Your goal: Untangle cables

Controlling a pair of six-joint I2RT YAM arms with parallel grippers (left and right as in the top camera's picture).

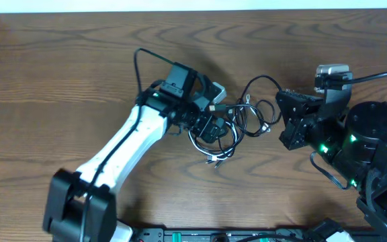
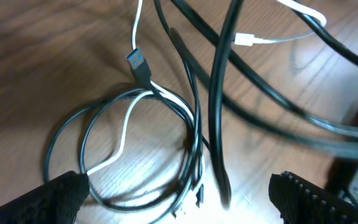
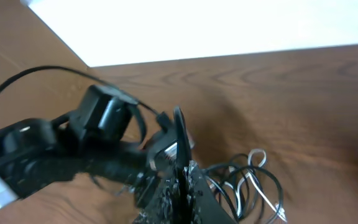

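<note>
Cables lie in one loose knot on the wooden desk, about mid-depth and a little right of centre. You are dealing with several thin black cords and one thin white cord. All of them look light and limp, so expect any strand you lift to drag its neighbours along rather than slide free. The jackets look smooth and the loops cross several times, so a pull from mid-loop would likely tighten the knot.

Your best holds are probably the ends. A blue-tipped plug sits at the far edge of the round coil, and a small white plug lies farther off to the right. Take hold just behind a plug, where the cord is stiffest. A heavier black cord runs near to far across the right side of the coil and hangs in the air above the thin ones.

Your left tool hangs directly over the coil with its fingers spread wide and nothing between them. The coil's near arc passes just beside the left-hand finger.

Your right tool sits at the right edge of the knot, just beside the outermost loops. In its own wrist view the right tool's fingers appear pressed together. You cannot tell from here whether a cord is pinched between them, so check that before pulling.
</note>
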